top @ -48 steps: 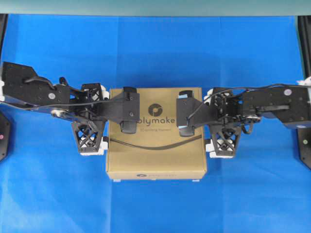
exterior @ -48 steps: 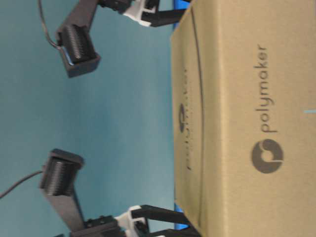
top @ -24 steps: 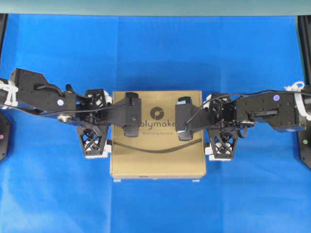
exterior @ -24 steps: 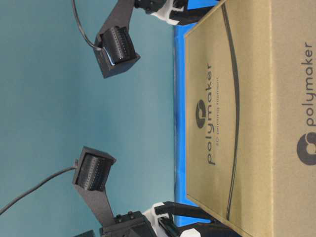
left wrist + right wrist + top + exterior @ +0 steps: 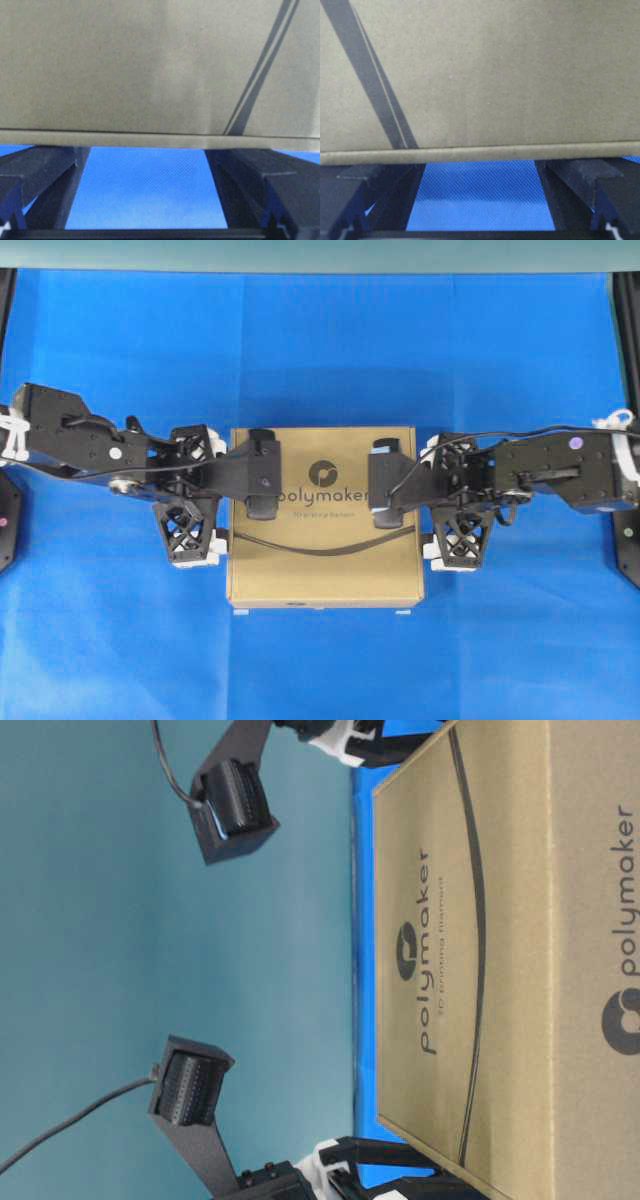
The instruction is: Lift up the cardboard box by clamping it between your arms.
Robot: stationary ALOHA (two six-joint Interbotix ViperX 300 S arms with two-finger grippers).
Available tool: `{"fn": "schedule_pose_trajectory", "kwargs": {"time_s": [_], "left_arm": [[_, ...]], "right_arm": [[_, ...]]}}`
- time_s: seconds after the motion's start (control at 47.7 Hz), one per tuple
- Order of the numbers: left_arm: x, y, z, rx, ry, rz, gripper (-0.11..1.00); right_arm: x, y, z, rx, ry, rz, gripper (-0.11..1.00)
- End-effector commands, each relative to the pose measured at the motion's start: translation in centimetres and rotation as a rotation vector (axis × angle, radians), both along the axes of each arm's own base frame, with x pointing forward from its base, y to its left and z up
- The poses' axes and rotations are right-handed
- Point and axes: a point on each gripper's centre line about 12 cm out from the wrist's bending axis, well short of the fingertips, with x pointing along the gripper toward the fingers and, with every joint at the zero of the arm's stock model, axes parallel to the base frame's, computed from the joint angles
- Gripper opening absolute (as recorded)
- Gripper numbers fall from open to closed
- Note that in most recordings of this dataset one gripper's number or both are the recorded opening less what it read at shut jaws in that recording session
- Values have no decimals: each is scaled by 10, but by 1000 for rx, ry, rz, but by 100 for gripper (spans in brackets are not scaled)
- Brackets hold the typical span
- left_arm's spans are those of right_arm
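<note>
On a blue-covered counter (image 5: 320, 350), the flat square brown cardboard box (image 5: 322, 560), seemingly stiff and smooth-sided, sits pinched at opposite edges between wide-open left hand (image 5: 188, 495) and right hand (image 5: 458, 502).

A blue cloth (image 5: 320, 350) covers the work surface, its weave visible in close view (image 5: 145, 185). Along the cloth's far edge runs a teal wall (image 5: 320, 254), which fills the space beside the cloth at table level (image 5: 150, 960).
</note>
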Motion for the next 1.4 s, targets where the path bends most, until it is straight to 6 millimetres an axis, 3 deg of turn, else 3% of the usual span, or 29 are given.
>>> {"fn": "schedule_pose_trajectory", "kwargs": {"time_s": [0.0, 0.21, 0.44, 0.796, 1.069, 1.383], "left_arm": [[1, 1, 7, -8, -41, 19, 86], [-12, 2, 12, -6, -47, 21, 86], [-22, 1, 29, 6, -96, 5, 86], [-61, 0, 65, 18, -232, 7, 86], [-85, -7, 77, 14, -371, -2, 86], [-104, -17, 110, -4, -616, -21, 86]], "right_arm": [[5, -6, 18, 13, -99, -58, 99], [-12, -5, 18, 17, -130, -70, 99], [-38, -3, 25, 48, -170, -134, 99], [-77, -1, 52, 58, -288, -156, 99], [-90, 1, 66, 57, -388, -150, 99], [-108, 1, 102, 43, -621, -132, 99]]}}
